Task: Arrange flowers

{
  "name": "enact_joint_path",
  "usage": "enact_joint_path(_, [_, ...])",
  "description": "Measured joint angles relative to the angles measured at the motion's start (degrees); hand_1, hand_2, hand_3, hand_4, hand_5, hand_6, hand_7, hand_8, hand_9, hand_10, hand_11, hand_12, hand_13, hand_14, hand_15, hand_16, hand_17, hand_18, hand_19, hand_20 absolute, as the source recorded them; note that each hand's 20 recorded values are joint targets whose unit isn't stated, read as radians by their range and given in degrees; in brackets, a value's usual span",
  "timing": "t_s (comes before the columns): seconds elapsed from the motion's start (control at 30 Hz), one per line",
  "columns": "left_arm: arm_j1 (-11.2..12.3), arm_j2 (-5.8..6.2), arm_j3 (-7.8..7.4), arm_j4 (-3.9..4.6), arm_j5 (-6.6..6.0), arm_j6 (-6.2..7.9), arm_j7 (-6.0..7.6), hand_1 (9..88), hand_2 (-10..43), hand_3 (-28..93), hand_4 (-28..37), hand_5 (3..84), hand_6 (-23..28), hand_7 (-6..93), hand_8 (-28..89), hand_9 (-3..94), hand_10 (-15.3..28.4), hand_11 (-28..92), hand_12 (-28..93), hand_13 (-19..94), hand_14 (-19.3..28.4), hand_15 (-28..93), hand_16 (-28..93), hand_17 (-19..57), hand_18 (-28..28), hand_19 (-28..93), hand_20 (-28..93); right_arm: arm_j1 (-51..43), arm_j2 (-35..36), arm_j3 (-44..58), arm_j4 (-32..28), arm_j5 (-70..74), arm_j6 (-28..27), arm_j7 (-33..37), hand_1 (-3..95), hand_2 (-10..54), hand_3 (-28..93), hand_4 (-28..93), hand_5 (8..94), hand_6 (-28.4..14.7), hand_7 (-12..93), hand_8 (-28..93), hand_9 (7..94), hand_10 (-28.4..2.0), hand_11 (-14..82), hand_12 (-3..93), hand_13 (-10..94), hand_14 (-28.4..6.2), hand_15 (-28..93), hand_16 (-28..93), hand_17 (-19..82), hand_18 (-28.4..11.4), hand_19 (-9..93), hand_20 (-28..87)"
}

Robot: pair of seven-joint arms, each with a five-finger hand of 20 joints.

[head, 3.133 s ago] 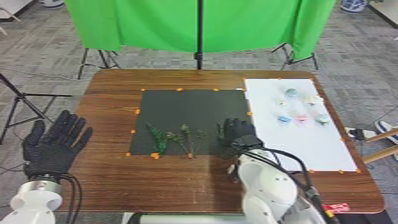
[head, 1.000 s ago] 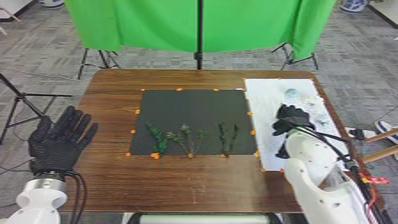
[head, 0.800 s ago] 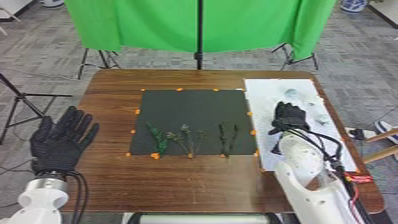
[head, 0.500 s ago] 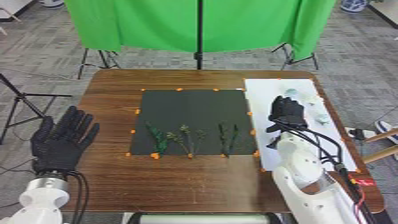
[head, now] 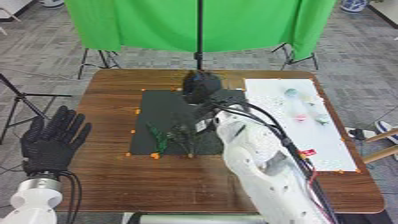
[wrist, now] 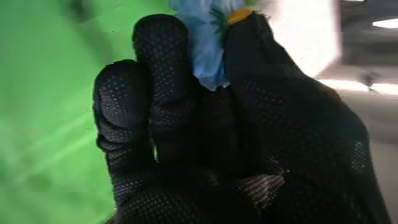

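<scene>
blue flower (wrist: 206,50) is sitting pinched in the right hand (head: 202,89), by the far edge of the black mat (head: 164,107); green sprigs (head: 158,140) are lying nearer, slightly left, running near to far.

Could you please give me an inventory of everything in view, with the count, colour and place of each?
table: one, brown, centre
dark sheet: one, near-black, mid-table
white sheet: one, white, table's right side
leafy sprig: one, green, on the dark sheet's near left
branching sprig: count unclear, dull green, beside the leafy sprig
loose flowers: several, exact count unclear, pink and pale green, on the white sheet
blue flower: one, blue, in the right hand
tape pieces: many, orange, around both sheets
cloth: one, green, behind the table
stands: several, black, behind and left of the table
left hand: one, black, table's left side
right hand: one, black, over the dark sheet's far edge
</scene>
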Motion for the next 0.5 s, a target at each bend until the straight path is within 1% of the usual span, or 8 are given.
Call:
enact_joint_path(0.07, [-0.1,0.46,0.36,0.00,-0.30,0.69,1.19,29.5,13.1,72,-28.3,49.2,8.9,16.5,-8,42.8,15.4,25,15,32,15.7,41,-5,-4.1,15.0,34,17,0.9,-2.2,-2.3,0.4,0.8,-1.2,-1.4,69.4,-9.5,68,-28,73.2,-2.2,31,9,80.5,-11.8,15.3,49.8,71,-7.2,43,46,39,-20.1,84,33])
enact_joint_path(0.13, [-0.3,0.82,0.51,0.03,-0.54,1.31,2.37,29.4,13.2,72,-28.3,49.3,9.0,16.6,-8,42.8,15.4,25,15,32,15.7,41,-5,-4.1,15.0,34,17,1.4,-4.0,-5.0,0.3,0.2,-3.5,-1.5,69.2,-9.5,68,-28,72.9,-2.2,31,9,80.5,-11.9,15.3,49.5,71,-7.2,43,45,39,-20.2,83,33])
enact_joint_path(0.17, [-0.4,0.99,0.50,0.05,-0.59,1.54,2.77,29.5,13.2,72,-28.3,49.3,9.0,16.6,-8,42.7,15.4,25,15,32,15.7,41,-5,-4.1,15.0,34,17,1.5,-4.8,-6.4,0.3,-0.9,-4.9,-1.6,69.1,-9.5,68,-28,72.9,-2.2,31,9,80.4,-11.9,15.3,49.4,71,-7.2,43,45,39,-20.2,83,33])
enact_joint_path(0.23, [-0.5,1.30,0.35,0.07,-0.56,1.90,3.04,29.4,13.3,72,-28.3,49.3,9.0,16.6,-8,42.8,15.5,25,15,32,15.7,41,-5,-4.1,15.0,34,17,1.6,-6.0,-8.7,0.6,-4.6,-7.1,-2.6,68.8,-9.5,68,-28,72.9,-2.2,31,9,80.5,-11.7,15.4,49.1,71,-7.1,43,45,39,-20.2,83,33])
enact_joint_path(0.33, [-0.5,1.78,-0.71,-0.03,-0.15,2.21,3.69,29.4,13.4,72,-28.3,49.4,9.0,16.6,-9,42.9,15.5,25,15,32,15.8,41,-5,-4.1,15.0,34,17,1.8,-7.9,-11.2,3.8,-13.9,-6.5,-8.6,68.7,-9.5,68,-28,72.7,-2.1,31,9,80.5,-11.7,15.5,48.9,71,-7.0,43,45,39,-20.2,82,34])
enact_joint_path(0.4, [-0.3,2.16,-1.78,-0.38,0.01,2.21,4.48,29.4,13.4,72,-28.3,49.4,9.0,16.7,-9,42.9,15.5,25,14,32,15.7,41,-5,-4.1,15.0,34,17,1.8,-9.4,-11.5,7.2,-19.1,-4.7,-13.6,68.7,-9.5,68,-28,72.6,-2.1,32,8,80.5,-11.7,15.6,48.8,71,-6.9,44,45,39,-20.3,82,34])
enact_joint_path(0.47, [0.0,2.67,-2.62,-0.78,0.32,2.21,5.34,29.4,13.5,72,-28.3,49.5,9.0,16.8,-9,43.1,15.4,26,14,32,15.7,41,-5,-4.1,15.0,34,17,1.8,-10.7,-11.4,10.2,-21.7,-4.1,-15.8,68.4,-9.5,68,-28,72.1,-2.0,32,8,80.0,-11.7,15.4,48.7,71,-6.8,43,45,39,-20.2,82,35])
enact_joint_path(0.5, [0.1,2.99,-2.78,-0.98,0.42,2.21,5.89,29.4,13.5,72,-28.3,49.6,9.0,16.9,-9,43.3,15.4,26,14,32,15.7,41,-5,-4.1,15.0,34,17,1.7,-11.4,-11.3,11.3,-22.2,-4.2,-15.9,68.1,-9.5,69,-28,71.7,-2.0,32,8,79.5,-11.6,15.2,48.5,70,-6.8,43,45,39,-20.2,82,35])
